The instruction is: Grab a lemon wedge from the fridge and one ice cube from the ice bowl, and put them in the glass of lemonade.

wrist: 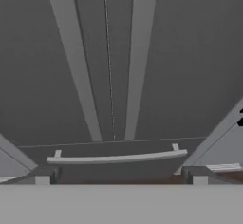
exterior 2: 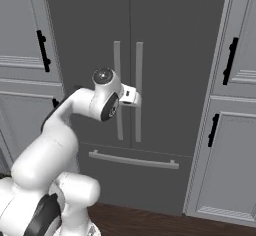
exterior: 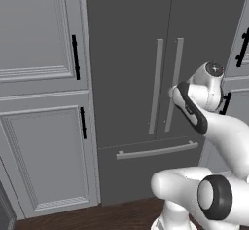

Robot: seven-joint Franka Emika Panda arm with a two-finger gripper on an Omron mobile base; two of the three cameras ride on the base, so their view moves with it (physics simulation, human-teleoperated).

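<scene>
Left base view: the fridge stands shut, both upper doors closed, right door handle just ahead of the arm's hand. Panelled cabinets flank it.

Right base view: gripper sits close to the two vertical handles, near the right one; no contact that I can confirm.

Hand view: fingertips spread wide, empty, aimed at the door seam; drawer handle below.

Judgement: nothing done yet. Door unopened, lemon wedge presumably inside, ice and lemonade still ahead.
</scene>
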